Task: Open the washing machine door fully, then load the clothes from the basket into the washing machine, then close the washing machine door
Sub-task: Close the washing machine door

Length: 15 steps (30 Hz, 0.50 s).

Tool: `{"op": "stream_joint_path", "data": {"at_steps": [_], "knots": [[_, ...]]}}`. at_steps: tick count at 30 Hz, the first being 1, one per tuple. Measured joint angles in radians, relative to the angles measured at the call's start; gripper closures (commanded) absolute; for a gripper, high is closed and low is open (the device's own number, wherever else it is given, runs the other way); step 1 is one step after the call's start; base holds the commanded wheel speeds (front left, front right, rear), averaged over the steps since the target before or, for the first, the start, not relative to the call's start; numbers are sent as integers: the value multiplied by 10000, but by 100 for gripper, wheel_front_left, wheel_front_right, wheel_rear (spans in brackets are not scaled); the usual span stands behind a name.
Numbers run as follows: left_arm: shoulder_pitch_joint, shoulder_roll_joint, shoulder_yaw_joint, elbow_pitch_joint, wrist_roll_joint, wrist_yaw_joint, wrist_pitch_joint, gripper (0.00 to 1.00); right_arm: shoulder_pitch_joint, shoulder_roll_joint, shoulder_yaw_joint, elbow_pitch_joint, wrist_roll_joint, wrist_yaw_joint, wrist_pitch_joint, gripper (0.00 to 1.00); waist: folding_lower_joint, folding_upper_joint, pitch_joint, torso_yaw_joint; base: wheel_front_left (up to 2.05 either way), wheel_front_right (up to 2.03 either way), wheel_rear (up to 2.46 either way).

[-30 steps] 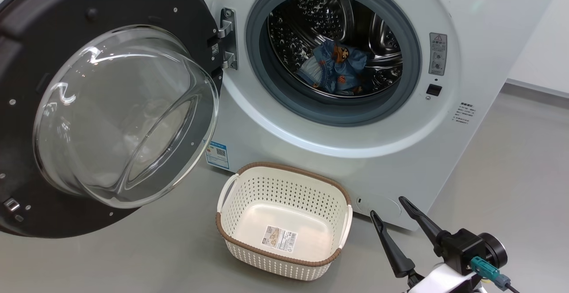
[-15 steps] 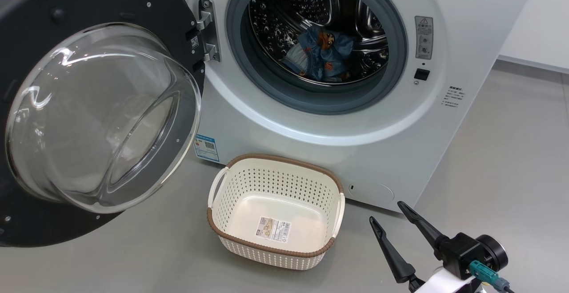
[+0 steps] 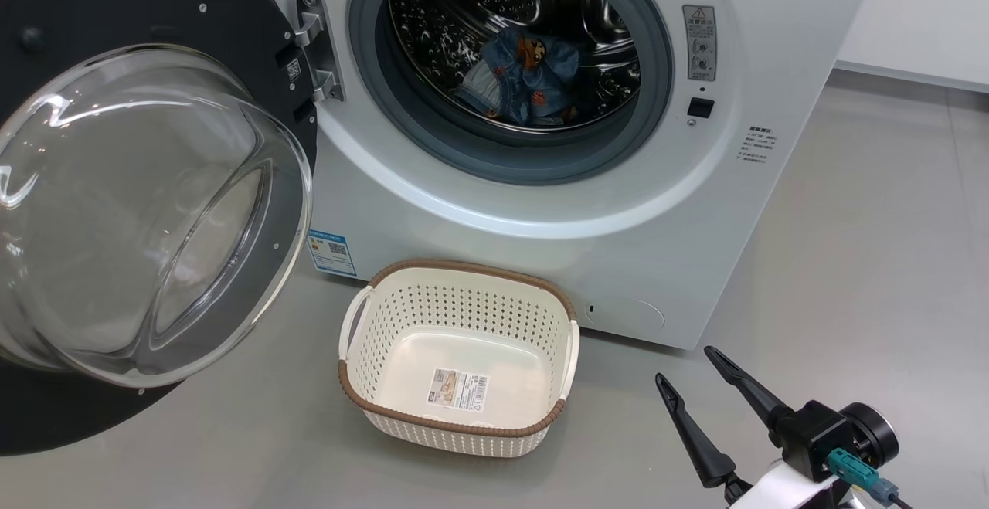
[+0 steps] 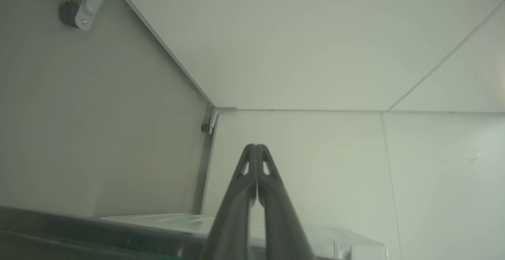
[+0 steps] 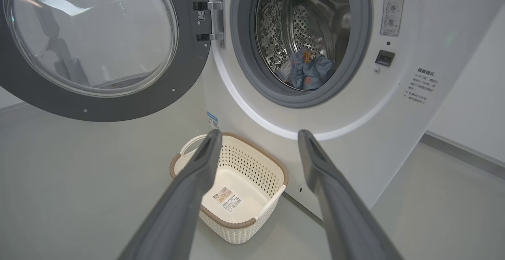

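Blue printed clothes (image 3: 525, 80) lie in the washer's (image 3: 695, 246) drum (image 3: 463, 22); the door (image 3: 116, 30) hangs wide open. On the floor (image 3: 850, 262), the basket (image 3: 463, 268) sits against the washer's front edge, with a barcode label (image 3: 459, 389) inside. A blue QR sticker (image 3: 331, 252) is too small to read. The right gripper (image 3: 684, 364) is spread, holding nothing; the left gripper (image 4: 255, 147) is pressed closed.

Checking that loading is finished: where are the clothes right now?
In the head view the clothes lie inside the washing machine, low in its drum, upper centre, beyond the basket.

Clothes (image 3: 521, 76) in drum (image 3: 463, 15), basket (image 3: 456, 316) before.
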Motion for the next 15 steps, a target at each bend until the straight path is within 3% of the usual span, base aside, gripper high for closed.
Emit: {"op": "stream_joint_path", "data": {"at_steps": [15], "knots": [[7,2,-740,481,-291,-514,1482,100,-129,-155,-173,-10,4,0,0,0,0,0,120,-153,0,0,0]]}}
